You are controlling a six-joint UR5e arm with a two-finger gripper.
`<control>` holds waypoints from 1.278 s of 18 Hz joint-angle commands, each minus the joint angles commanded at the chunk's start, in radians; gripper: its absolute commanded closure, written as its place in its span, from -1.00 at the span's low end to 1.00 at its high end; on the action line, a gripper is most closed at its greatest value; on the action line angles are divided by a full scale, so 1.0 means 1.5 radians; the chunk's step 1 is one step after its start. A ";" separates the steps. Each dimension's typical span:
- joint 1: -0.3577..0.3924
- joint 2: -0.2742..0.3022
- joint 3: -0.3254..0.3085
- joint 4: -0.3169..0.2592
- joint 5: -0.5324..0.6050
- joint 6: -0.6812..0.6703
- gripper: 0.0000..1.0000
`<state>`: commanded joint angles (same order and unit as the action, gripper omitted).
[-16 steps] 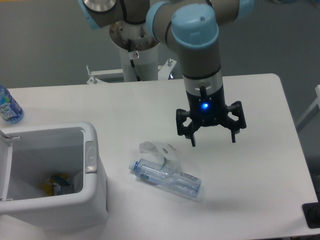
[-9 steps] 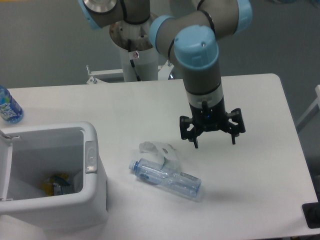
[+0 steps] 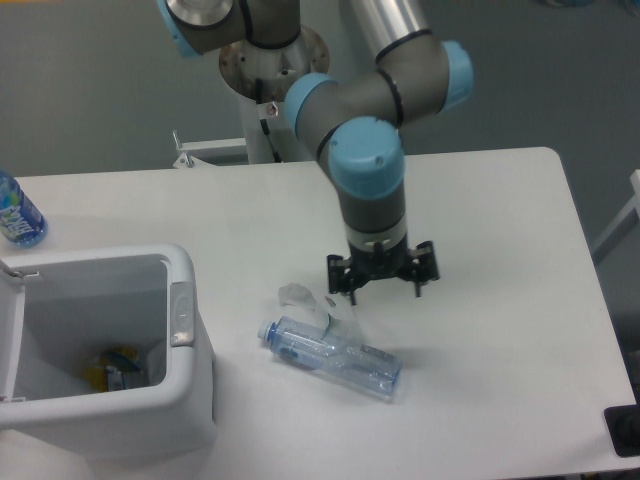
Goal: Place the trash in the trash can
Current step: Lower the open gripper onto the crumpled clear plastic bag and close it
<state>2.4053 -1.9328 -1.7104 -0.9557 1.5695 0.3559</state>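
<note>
The gripper (image 3: 385,290) hangs from the arm with its two black fingers spread wide and pointing down, holding nothing. Whether its left-hand fingertip in the view touches the crumpled white wrapper (image 3: 310,300), which lies on the white table (image 3: 500,300) near the centre, cannot be told. The clear plastic bottle (image 3: 332,357) lies on its side directly in front of the wrapper and touching it, cap end toward the trash can (image 3: 190,390), its pale blue label facing up. The trash can, a white rectangular bin with a grey latch (image 3: 180,313) on its right wall, stands open at the table's left front corner, well apart from the gripper, with some yellow and dark items visible at its bottom. A small upright bottle with a bright blue label (image 3: 15,212) stands at the far left edge of the table, behind the bin.
</note>
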 joint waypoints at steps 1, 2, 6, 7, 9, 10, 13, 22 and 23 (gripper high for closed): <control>0.000 -0.001 0.000 -0.001 -0.010 -0.003 -1.00; -0.001 -0.003 -0.005 -0.001 -0.016 -0.007 -1.00; -0.014 -0.030 -0.034 0.006 -0.007 -0.027 -1.00; -0.015 -0.030 -0.040 0.005 -0.005 -0.025 -1.00; -0.015 -0.031 -0.049 0.009 0.011 -0.020 -1.00; -0.015 -0.032 -0.049 0.011 0.024 -0.020 -0.92; -0.015 -0.034 -0.050 0.009 0.040 -0.024 -0.18; -0.002 0.006 -0.056 -0.004 0.103 0.048 1.00; 0.004 0.014 -0.056 -0.004 0.103 0.061 1.00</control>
<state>2.4113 -1.9115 -1.7948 -0.9618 1.7242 0.4477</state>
